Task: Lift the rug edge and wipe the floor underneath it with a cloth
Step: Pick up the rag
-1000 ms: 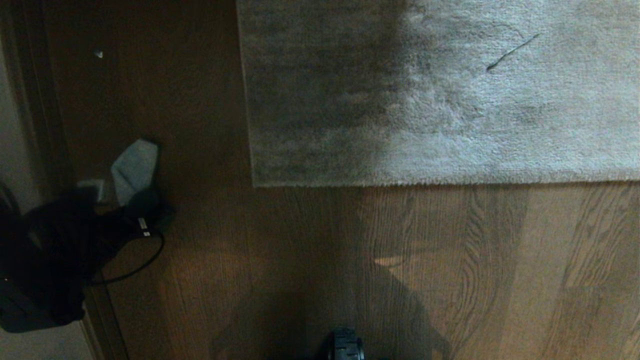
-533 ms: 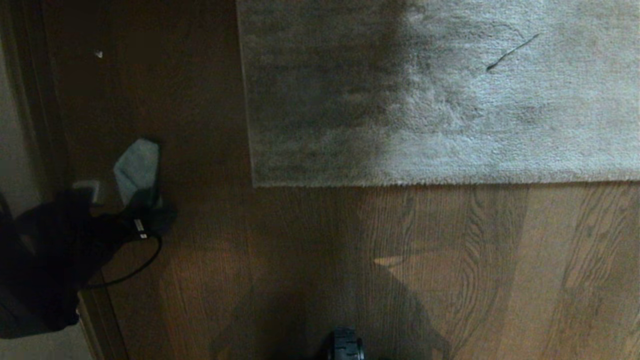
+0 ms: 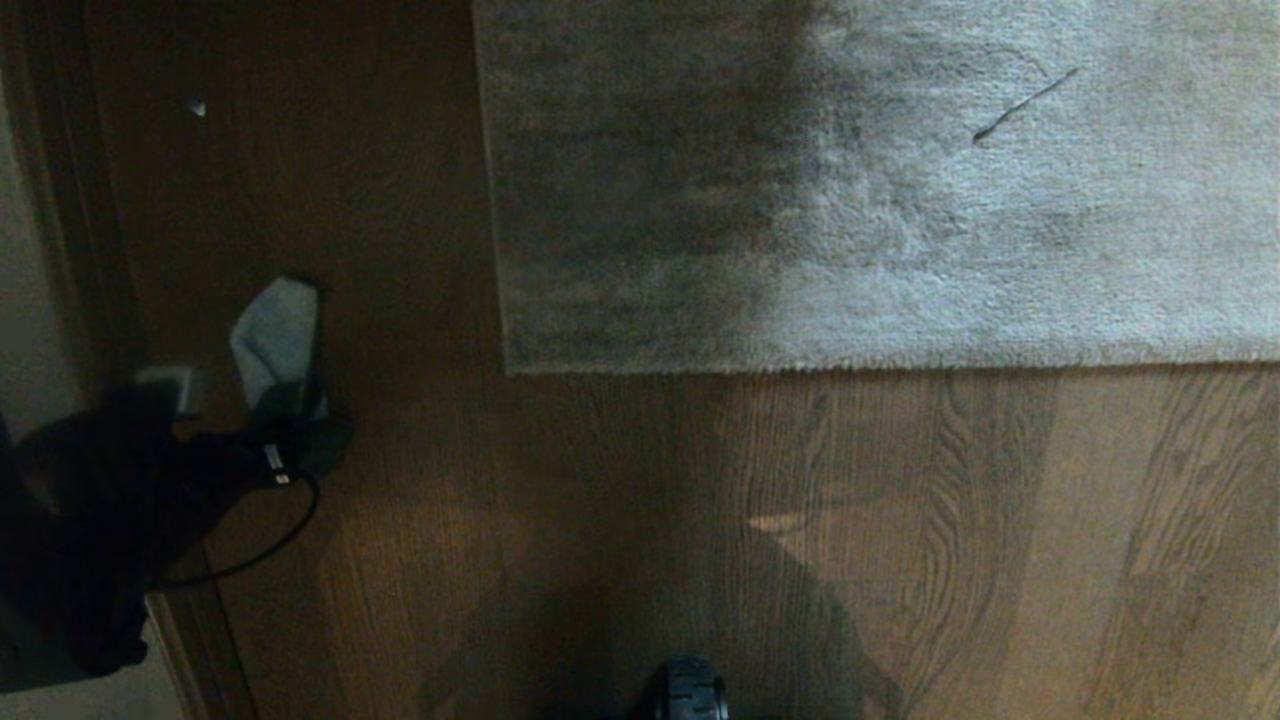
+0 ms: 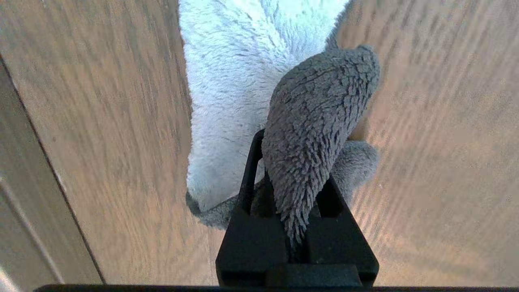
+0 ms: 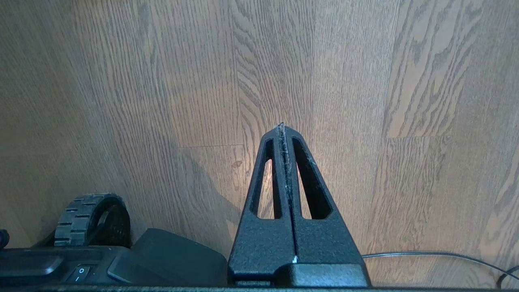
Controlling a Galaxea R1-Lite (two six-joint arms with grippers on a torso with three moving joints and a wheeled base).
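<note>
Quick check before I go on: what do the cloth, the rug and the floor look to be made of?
The cloth, pinched in the left pincer: probably terry or microfibre, going by its nubby, clumped pile. The rug: plush, likely synthetic, with soft brushed fibres that show stroke marks. The floor: wood-look planks, smooth and slightly glossy with visible grain and seams; whether real wood or laminate is unclear.

Bare floor open before rug edge; dark baseboard bounds left side
</note>
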